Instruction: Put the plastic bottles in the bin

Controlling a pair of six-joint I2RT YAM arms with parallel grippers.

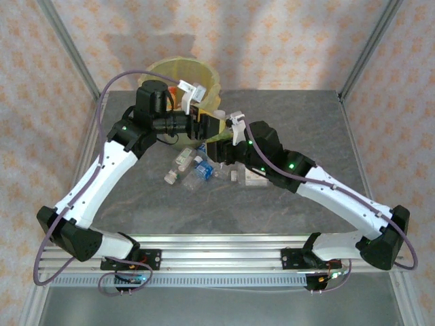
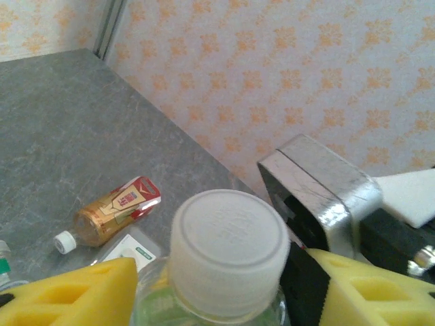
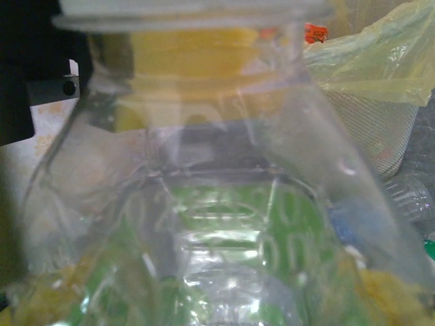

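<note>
nearest the arm bases, the grey counter [image 1: 224,210] carried a small huddle of loose bottles [image 1: 183,160] lying on their sides. among them was a blue-label bottle [image 1: 202,170], and another small bottle [image 1: 254,179] lay to their right, partly under the right arm. from the left wrist, an orange-label bottle [image 2: 112,214] lay on its side on the counter with its cap on. its body looked amber-brown, though whether that was drink or label i could not tell.

just beyond the huddle the two arms met above the counter. the right gripper [image 1: 214,145] had its jaws clenched on the body of a green-label bottle [image 3: 224,224]. this bottle was clear and sat right up against that wrist's camera, and whether anything was in it i could not tell. the left gripper [image 2: 224,272] was at the same bottle's top, its yellow fingers [image 2: 68,292] close on either side of the shoulder under the white cap [image 2: 228,244]. whether those jaws were pressing on it or only beside it i could not tell.

farthest off, at the back edge of the counter, stood the bin [image 1: 168,68], lined with a yellow-green bag [image 3: 370,61]. a scrap of red [image 3: 315,30] showed inside its rim, too small to name. a clear bottle [image 3: 408,200] lay on the counter by the bin's foot.
</note>
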